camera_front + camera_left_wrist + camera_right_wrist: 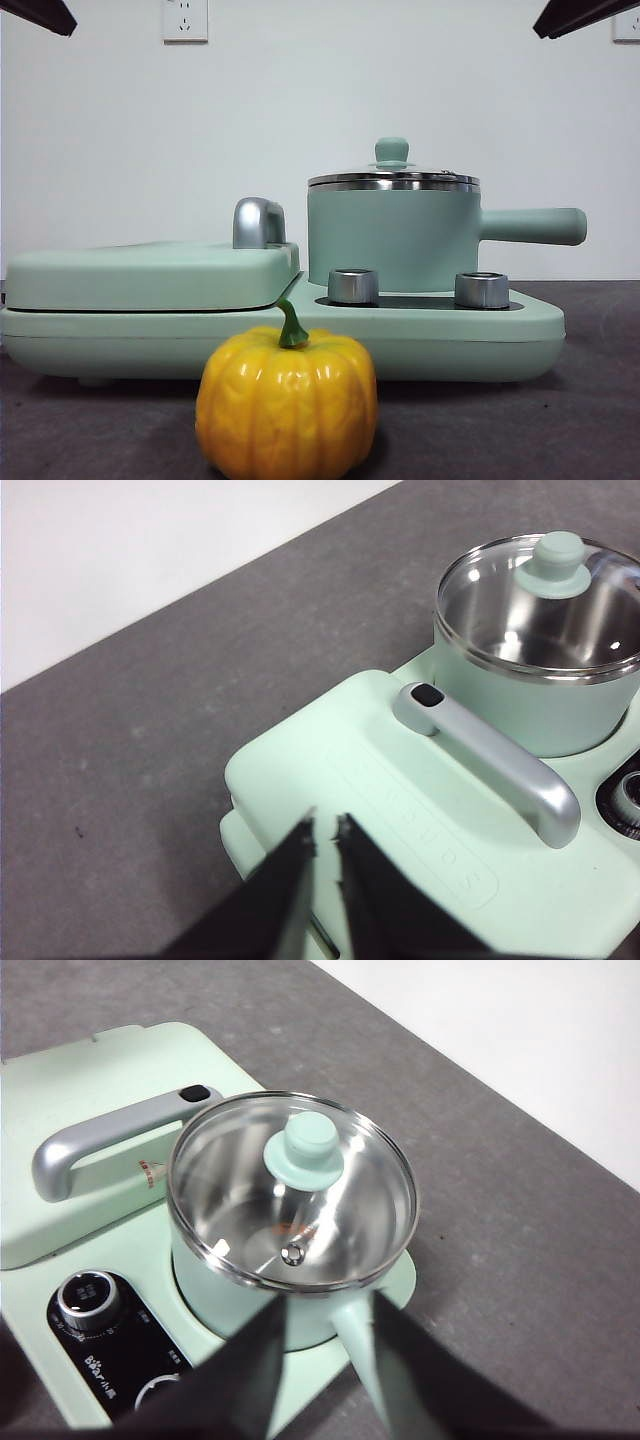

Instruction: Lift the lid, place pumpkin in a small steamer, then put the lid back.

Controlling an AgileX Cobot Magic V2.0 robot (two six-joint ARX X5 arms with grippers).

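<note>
Sitting on the steamer [392, 240], the lid [292, 1192] was glass with a steel rim: rigid, breakable, slick. Its knob [303, 1151] looked like the only sensible grip. Right gripper [325, 1310] hung above the pot handle, jaws apart. Left gripper [326, 832] hovered over the hinged cover [400, 810], jaws nearly together. Pumpkin [287, 405] sat on the table in front, glossy and probably light; the stem [291, 326] looked graspable.

Shiny yellow-orange plastic pumpkin [287, 408] with bumpy ribs. Clear glass lid [292, 1188] with bright steel rim and smooth matt mint knob. Matt mint small steamer [392, 238], mirror-like steel inside. Brushed silver metal handle [492, 761] and shiny metal knobs [353, 286]. Rough, dull grey surface [130, 770].
</note>
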